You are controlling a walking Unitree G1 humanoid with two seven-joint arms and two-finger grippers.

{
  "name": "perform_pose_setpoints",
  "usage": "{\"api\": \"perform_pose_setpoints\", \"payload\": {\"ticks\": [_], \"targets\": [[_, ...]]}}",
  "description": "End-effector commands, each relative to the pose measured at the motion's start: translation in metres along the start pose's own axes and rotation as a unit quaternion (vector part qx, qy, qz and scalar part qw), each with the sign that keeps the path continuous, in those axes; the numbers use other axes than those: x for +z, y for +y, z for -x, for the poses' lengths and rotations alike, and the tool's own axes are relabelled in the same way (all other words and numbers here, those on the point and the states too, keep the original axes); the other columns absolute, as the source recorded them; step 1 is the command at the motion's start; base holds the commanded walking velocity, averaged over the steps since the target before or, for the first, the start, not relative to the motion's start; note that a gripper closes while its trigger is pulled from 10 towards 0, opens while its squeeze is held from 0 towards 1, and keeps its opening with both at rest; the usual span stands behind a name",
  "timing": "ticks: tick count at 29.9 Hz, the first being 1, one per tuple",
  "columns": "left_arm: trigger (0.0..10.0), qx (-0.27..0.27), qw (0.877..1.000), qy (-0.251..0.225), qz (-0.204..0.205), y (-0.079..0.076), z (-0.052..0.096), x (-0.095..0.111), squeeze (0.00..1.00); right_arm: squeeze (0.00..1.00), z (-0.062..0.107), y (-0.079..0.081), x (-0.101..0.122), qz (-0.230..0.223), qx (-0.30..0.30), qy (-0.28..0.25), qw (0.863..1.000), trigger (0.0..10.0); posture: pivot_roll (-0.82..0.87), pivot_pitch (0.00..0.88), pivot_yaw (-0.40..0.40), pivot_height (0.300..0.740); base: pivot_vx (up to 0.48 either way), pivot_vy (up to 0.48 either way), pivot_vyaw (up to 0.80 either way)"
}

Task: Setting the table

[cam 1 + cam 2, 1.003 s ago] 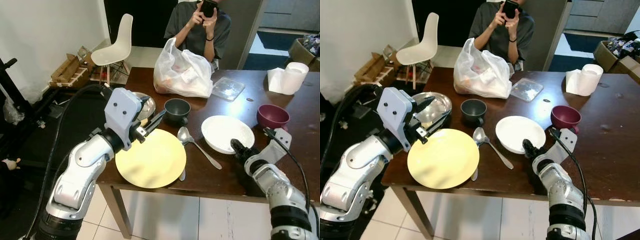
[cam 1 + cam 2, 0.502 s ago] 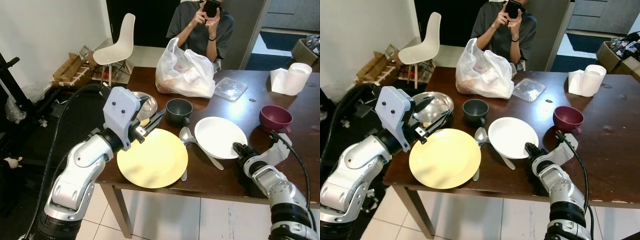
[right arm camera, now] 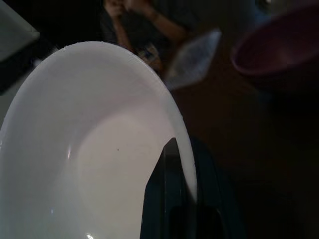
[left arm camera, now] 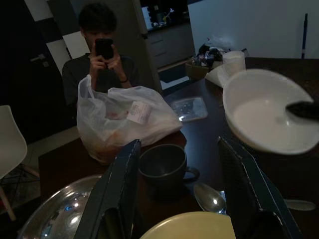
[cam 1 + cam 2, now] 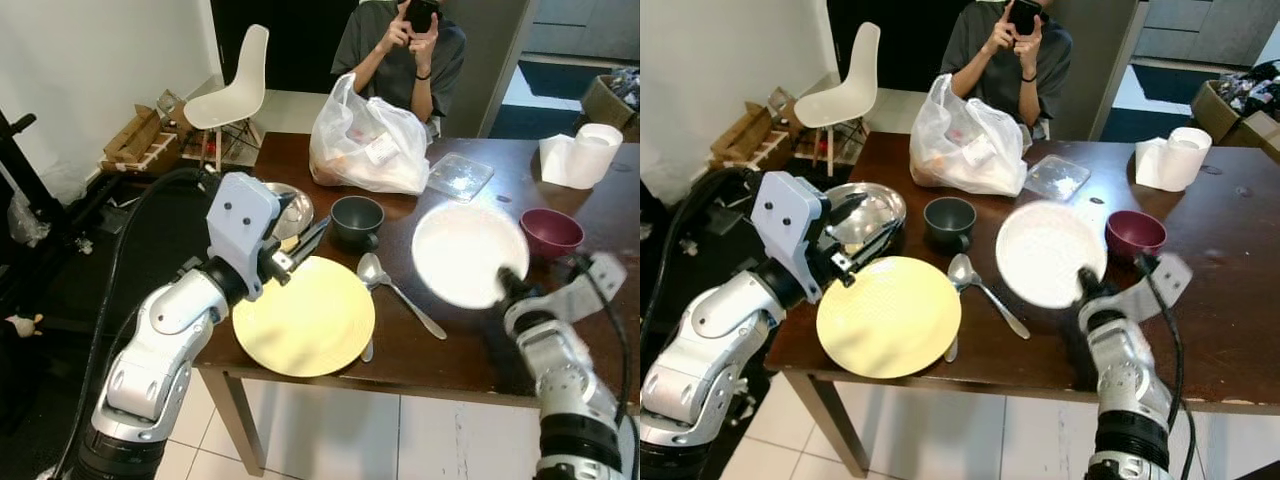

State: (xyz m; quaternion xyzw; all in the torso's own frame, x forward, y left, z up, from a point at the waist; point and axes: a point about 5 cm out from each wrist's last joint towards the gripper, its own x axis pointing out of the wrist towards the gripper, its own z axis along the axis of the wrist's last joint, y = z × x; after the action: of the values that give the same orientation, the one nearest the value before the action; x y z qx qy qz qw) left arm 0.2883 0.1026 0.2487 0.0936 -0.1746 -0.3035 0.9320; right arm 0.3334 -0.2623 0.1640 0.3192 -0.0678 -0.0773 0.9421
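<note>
White bowl (image 3: 89,149) rim between jaws

Glossy white bowl (image 5: 468,254), dark wood table (image 5: 600,215)

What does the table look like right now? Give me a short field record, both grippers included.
right gripper: shut on the white bowl, lifted off the table and tilted
left gripper: open, at the far edge of the yellow plate
spoon: flat, between the yellow plate and the white bowl
dark cup: behind the spoon
maroon bowl: right of the white bowl
person: across the table, holding a phone
</note>
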Motion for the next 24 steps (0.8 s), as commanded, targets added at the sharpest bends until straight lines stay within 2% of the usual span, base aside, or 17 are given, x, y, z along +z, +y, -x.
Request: {"api": "perform_pose_setpoints", "payload": {"ticks": [1, 3, 6, 8, 9, 11, 12, 13, 15, 16, 20, 24], "targets": [[10.0, 0.004, 1.000, 0.010, 0.006, 0.002, 0.000, -0.004, 0.00, 0.00, 0.002, 0.005, 0.003, -0.006, 0.008, -0.015, 1.000, 0.0, 0.00, 0.000, 0.106, 0.740, 0.000, 0.000, 0.00], [10.0, 0.016, 1.000, 0.014, 0.011, 0.003, 0.000, -0.006, 0.00, 0.00, 0.003, 0.027, 0.016, 0.003, 0.054, -0.055, 0.997, 0.0, 0.00, 0.000, 0.105, 0.740, 0.000, 0.000, 0.00], [10.0, 0.031, 0.999, 0.023, 0.020, 0.005, 0.001, -0.010, 0.00, 0.00, 0.008, 0.050, 0.017, 0.001, 0.103, -0.067, 0.992, 0.0, 0.00, 0.000, 0.102, 0.740, 0.000, 0.000, 0.00], [10.0, 0.054, 0.997, 0.034, 0.040, 0.006, 0.003, -0.016, 0.00, 0.00, 0.013, 0.064, 0.013, 0.025, 0.136, -0.062, 0.988, 0.0, 0.00, 0.000, 0.101, 0.740, 0.000, 0.000, 0.00], [10.0, 0.064, 0.996, 0.040, 0.049, 0.007, 0.004, -0.019, 0.00, 0.00, 0.015, 0.069, 0.010, 0.032, 0.145, -0.059, 0.987, 10.0, 0.00, 0.000, 0.101, 0.740, 0.000, 0.000, 0.00], [10.0, 0.092, 0.992, 0.058, 0.064, 0.010, 0.009, -0.026, 0.00, 0.00, 0.023, 0.079, -0.002, 0.062, 0.167, -0.045, 0.983, 10.0, 0.00, 0.000, 0.100, 0.740, 0.000, 0.000, 0.00], [10.0, 0.092, 0.992, 0.058, 0.064, 0.010, 0.009, -0.026, 0.00, 0.00, 0.023, 0.079, -0.002, 0.062, 0.167, -0.045, 0.983, 10.0, 0.00, 0.000, 0.100, 0.740, 0.000, 0.000, 0.00], [10.0, 0.113, 0.989, 0.072, 0.067, 0.012, 0.015, -0.032, 0.00, 0.00, 0.029, 0.085, -0.012, 0.079, 0.180, -0.032, 0.980, 10.0, 0.00, 0.000, 0.100, 0.740, 0.000, 0.000, 0.00], [10.0, 0.116, 0.988, 0.074, 0.067, 0.013, 0.016, -0.033, 0.00, 0.00, 0.031, 0.085, -0.014, 0.081, 0.182, -0.030, 0.980, 10.0, 0.00, 0.000, 0.100, 0.740, 0.000, 0.000, 0.00], [10.0, 0.151, 0.982, 0.094, 0.066, 0.018, 0.025, -0.042, 0.00, 0.00, 0.035, 0.087, -0.020, 0.097, 0.184, -0.024, 0.978, 10.0, 0.00, 0.000, 0.099, 0.740, 0.000, 0.000, 0.00], [10.0, 0.201, 0.971, 0.119, 0.058, 0.029, 0.037, -0.052, 0.00, 0.00, 0.037, 0.086, -0.022, 0.107, 0.178, -0.024, 0.978, 10.0, 0.00, 0.000, 0.097, 0.740, 0.000, 0.000, 0.00], [10.0, 0.237, 0.962, 0.128, 0.054, 0.036, 0.043, -0.056, 0.00, 0.00, 0.035, 0.086, -0.020, 0.113, 0.174, -0.024, 0.978, 10.0, 0.00, 0.000, 0.088, 0.740, 0.000, 0.000, 0.00]]}}
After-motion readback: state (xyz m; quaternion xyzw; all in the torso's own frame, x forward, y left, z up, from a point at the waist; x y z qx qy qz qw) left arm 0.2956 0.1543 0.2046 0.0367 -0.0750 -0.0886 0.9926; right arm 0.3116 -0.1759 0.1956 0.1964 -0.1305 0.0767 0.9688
